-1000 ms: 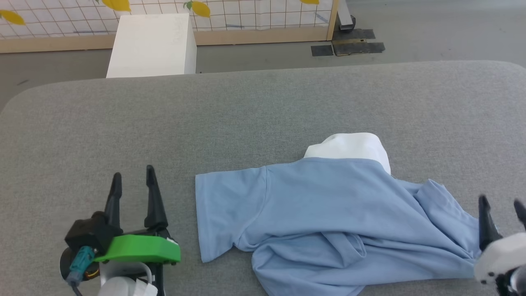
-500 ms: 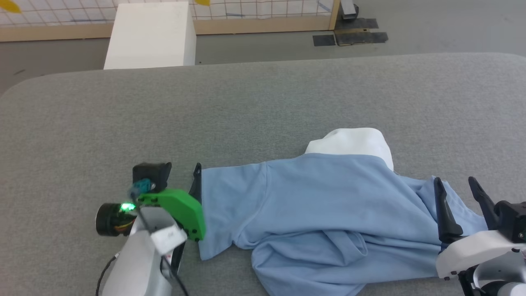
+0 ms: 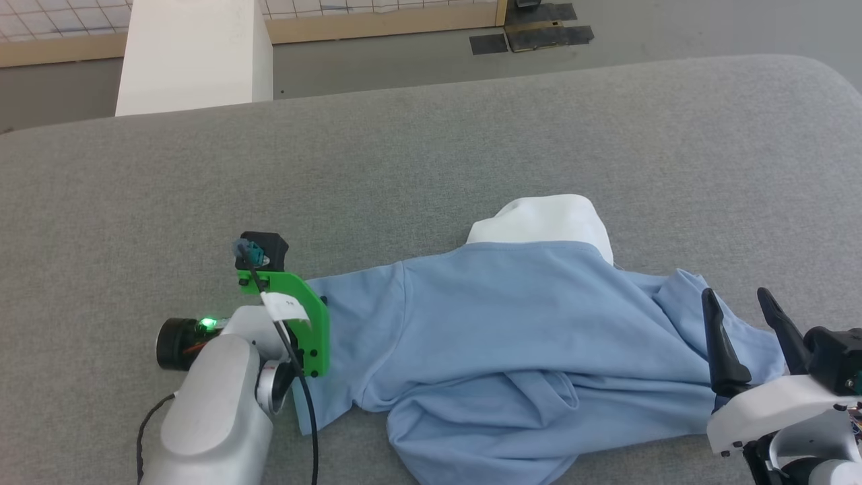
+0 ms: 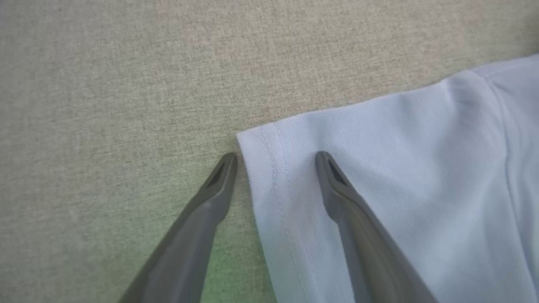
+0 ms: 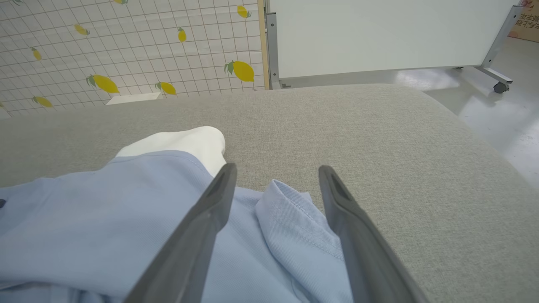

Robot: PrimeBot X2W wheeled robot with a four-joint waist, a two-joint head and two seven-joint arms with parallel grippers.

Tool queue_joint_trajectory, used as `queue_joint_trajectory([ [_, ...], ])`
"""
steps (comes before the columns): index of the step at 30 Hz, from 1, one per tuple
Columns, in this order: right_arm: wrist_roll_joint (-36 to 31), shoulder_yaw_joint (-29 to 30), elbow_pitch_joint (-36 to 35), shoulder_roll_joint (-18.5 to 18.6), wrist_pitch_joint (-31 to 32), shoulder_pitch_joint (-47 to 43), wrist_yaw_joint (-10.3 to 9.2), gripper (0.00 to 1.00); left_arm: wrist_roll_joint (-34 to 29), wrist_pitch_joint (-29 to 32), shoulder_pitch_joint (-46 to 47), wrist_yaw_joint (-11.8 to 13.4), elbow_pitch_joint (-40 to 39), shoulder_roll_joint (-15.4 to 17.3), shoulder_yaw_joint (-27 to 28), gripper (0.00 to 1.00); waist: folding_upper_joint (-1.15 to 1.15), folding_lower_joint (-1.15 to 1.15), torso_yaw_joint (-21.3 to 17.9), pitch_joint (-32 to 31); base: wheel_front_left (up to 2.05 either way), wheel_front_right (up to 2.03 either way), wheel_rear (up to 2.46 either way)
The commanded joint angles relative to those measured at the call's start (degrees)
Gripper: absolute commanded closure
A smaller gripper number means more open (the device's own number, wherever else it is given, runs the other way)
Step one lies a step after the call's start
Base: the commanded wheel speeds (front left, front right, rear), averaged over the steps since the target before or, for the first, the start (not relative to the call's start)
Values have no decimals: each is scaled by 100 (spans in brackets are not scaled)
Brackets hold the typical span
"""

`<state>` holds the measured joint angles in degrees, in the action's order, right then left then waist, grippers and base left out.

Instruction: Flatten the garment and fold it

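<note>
Where garment [image 3: 505,323] lies, grey tabletop [image 3: 471,148] faces lemon-print wall [image 5: 126,50].

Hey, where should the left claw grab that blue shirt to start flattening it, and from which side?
Probably the sleeve hem near its corner, coming from the bare table on the robot's left. That sleeve lies flat with a clean outer edge, and the open left claw straddles it; the garment is bunched in the middle.
</note>
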<state>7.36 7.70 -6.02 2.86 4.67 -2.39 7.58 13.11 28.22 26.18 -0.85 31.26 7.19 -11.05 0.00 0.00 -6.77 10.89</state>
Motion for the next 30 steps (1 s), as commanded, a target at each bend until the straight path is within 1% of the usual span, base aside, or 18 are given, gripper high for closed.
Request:
queue_joint_trajectory([
  [1,35,-5,14,2,-44,71,-9,0,52,105,-74,-110,128,-25,-69,100,0,0,12,16,0,0,0],
  [4,39,-15,26,2,-29,93,-9,0,112,-24,-79,-191,62,-39,-95,100,0,0,72,23,0,0,0],
  [7,0,-46,27,2,7,123,-9,0,143,-362,-84,-119,-21,-30,-10,100,0,0,141,11,0,0,0],
  [11,-182,-58,17,2,133,207,-9,0,275,-853,-249,74,-242,46,280,100,0,0,214,-33,0,0,0],
  [16,-286,71,60,2,327,305,-9,0,485,-1231,-819,426,-738,233,782,100,0,0,355,-120,0,0,0],
  [18,-290,148,109,2,413,312,-9,0,570,-1313,-1107,540,-997,289,963,100,0,0,421,-158,0,0,0],
  [21,-361,121,160,2,498,349,-9,0,665,-1341,-1497,593,-1357,336,1095,100,0,0,527,-207,0,0,0],
  [25,-560,-182,296,90,636,601,-9,0,740,-1288,-1879,589,-1736,329,1104,100,0,0,632,-244,0,0,0],
  [30,-534,-621,872,348,1065,1200,-9,0,794,-1229,-2043,622,-1987,248,1050,100,0,0,721,-230,0,0,0],
])
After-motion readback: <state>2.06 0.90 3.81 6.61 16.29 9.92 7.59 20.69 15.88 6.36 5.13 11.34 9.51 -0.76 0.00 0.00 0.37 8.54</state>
